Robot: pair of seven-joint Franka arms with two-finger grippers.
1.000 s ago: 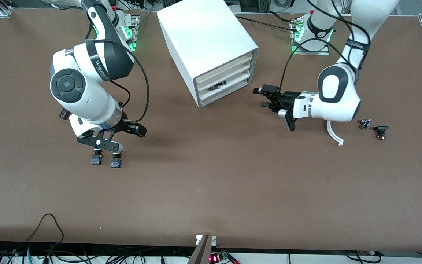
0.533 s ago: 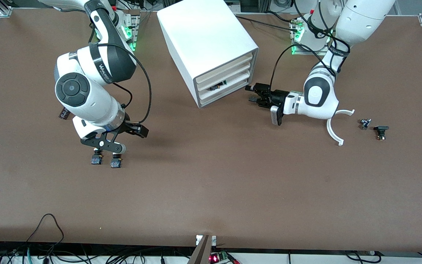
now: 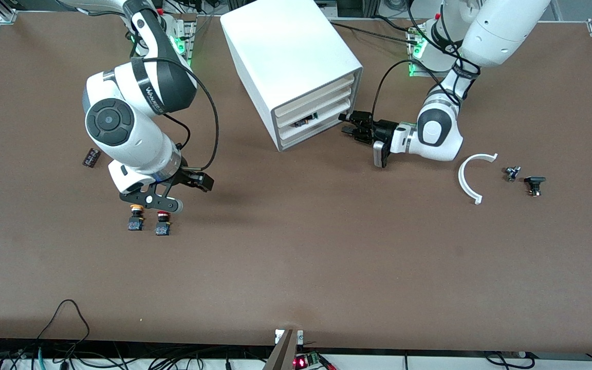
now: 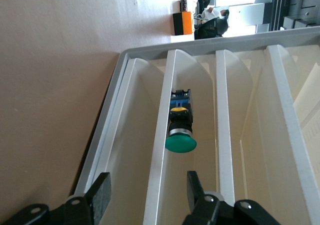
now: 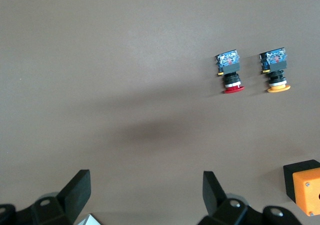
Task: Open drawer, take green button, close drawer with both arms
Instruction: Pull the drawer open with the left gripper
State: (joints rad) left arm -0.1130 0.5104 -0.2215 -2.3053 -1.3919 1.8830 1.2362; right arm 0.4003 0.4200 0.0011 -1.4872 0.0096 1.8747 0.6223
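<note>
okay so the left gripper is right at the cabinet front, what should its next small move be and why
Probably ease the left gripper forward so its open fingers close on the front slat of the drawer holding the green button. The slat already sits between the fingers, and the drawers look shut. The right gripper waits, open, over bare table beside the red and yellow buttons.

Small white lettering runs along the black band of the right arm and of the left arm, too small to read.
</note>
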